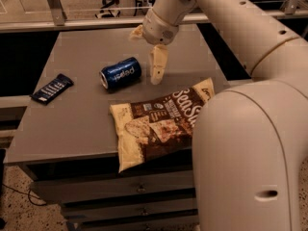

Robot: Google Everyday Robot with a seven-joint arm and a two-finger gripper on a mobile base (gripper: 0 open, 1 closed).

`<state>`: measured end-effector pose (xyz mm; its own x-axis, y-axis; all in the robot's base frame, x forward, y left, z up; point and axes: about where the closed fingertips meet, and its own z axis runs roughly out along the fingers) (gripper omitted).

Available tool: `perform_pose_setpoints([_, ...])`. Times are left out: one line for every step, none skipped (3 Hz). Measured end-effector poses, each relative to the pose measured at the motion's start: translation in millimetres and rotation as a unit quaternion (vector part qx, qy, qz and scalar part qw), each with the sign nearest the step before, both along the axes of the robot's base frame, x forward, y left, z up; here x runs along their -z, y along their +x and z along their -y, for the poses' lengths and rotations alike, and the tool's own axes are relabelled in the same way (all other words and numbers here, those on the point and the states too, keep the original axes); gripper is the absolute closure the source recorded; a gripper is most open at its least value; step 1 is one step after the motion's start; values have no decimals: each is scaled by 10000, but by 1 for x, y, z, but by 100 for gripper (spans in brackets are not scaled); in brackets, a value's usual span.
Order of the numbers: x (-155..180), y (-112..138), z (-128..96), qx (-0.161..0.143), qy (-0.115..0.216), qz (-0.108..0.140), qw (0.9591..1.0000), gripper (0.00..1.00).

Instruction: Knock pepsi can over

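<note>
Camera view, and the pepsi can is down: it lies on its side on the grey surface, silver top rim facing the picture's left, white lettering upside down along its blue body. The end effector hangs over the surface on the can's other side, with the can's base end just off it to the left. Its fingers are spread well apart; one pale finger points down towards the surface, close beside the can's base end with a thin strip of surface between them, while the other juts out higher up and farther back.

Nearer the camera than the end effector lies a big brown and cream chip bag, flat on the surface, its low corner reaching the front edge. Far off to the left of the end effector, beyond the can, a dark-blue snack bar wrapper with white stripes lies flat near the surface's left edge. The white arm sweeps in from the right, its bulky lower section filling the near right corner. Drawers show under the front edge.
</note>
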<state>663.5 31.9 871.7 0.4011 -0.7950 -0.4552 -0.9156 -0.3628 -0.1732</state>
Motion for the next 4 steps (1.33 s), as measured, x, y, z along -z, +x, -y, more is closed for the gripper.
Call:
perform_pose_setpoints([-17, 14, 33, 972, 763, 63, 9923, 0])
perform_pose_setpoints([-31, 28, 78, 2026, 1692, 103, 9645, 0])
perform_pose_setpoints([-39, 44, 98, 2364, 1889, 403, 9523, 0])
perform_pose_setpoints([-39, 44, 95, 2348, 1889, 395, 9527, 0])
